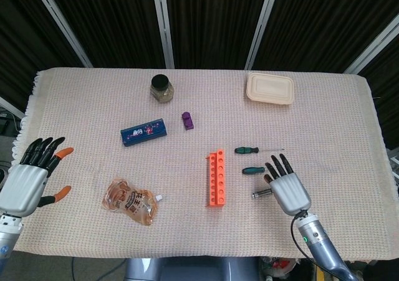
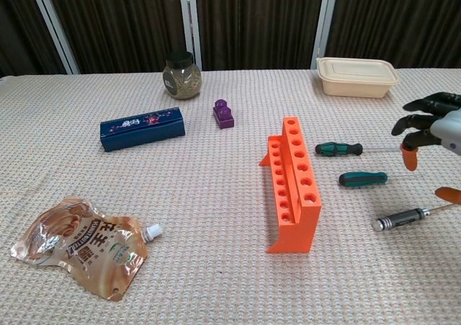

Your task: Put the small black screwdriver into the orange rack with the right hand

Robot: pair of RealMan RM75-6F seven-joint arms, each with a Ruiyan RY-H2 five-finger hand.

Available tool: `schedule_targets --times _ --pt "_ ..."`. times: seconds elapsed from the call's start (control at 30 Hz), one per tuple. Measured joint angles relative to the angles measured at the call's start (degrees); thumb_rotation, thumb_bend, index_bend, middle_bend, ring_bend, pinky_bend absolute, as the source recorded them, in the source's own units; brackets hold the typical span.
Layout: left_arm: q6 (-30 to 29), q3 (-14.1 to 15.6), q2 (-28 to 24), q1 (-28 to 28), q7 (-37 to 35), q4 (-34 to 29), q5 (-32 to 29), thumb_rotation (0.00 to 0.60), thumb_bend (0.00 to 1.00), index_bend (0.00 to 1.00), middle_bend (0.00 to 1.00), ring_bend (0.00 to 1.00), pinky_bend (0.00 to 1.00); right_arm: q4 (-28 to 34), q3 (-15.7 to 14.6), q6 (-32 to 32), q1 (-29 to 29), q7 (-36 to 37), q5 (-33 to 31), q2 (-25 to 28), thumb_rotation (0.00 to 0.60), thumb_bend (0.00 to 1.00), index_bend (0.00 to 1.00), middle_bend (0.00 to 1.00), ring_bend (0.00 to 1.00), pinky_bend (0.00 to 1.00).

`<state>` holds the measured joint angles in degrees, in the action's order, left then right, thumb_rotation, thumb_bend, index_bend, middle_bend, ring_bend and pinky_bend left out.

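The small black screwdriver (image 2: pixel 400 218) lies on the cloth right of the orange rack (image 2: pixel 292 184), its thin shaft pointing right. In the head view only its handle end (image 1: pixel 259 194) shows, because my right hand (image 1: pixel 287 190) hovers over the rest. That hand is open, fingers spread, holding nothing. In the chest view the right hand (image 2: pixel 432 127) hangs above the table at the right edge, clear of the screwdriver. The orange rack (image 1: pixel 216 178) stands upright with a row of several holes. My left hand (image 1: pixel 34 181) is open at the table's left edge.
Two green-handled screwdrivers (image 1: pixel 247 149) (image 1: pixel 253 169) lie just beyond the black one. A beige lidded container (image 1: pixel 270 88) sits back right, a jar (image 1: pixel 161 88), a purple block (image 1: pixel 187 120) and a blue box (image 1: pixel 144 133) back left, a snack pouch (image 1: pixel 129 201) front left.
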<state>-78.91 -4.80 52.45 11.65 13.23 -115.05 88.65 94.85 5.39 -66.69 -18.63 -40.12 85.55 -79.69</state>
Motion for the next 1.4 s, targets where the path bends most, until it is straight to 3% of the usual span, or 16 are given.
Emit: schedule_targets --times 0.27,0.63,1.4 --pt "0.75 -1.10 -0.02 1.21 -0.32 0.28 -1.75 0.600 0.21 0.18 0.04 0.01 0.00 -1.71 -1.38 1.96 -1.38 -5.28 -1.60 -3.46 0.600 0.25 0.45 0.17 0.00 0.00" --pt "1.95 -0.48 -0.02 1.64 -1.36 1.00 -2.55 0.600 0.21 0.18 0.03 0.01 0.00 -3.28 -2.64 4.63 -3.26 -9.33 -3.89 -5.97 0.600 0.25 0.45 0.18 0.00 0.00" --pt "2.72 0.08 0.73 2.13 -2.83 2.73 -3.92 0.600 0.21 0.18 0.02 0.00 0.00 -6.26 -2.17 7.72 -6.93 -14.11 -11.24 -8.87 0.600 0.25 0.47 0.18 0.00 0.00"
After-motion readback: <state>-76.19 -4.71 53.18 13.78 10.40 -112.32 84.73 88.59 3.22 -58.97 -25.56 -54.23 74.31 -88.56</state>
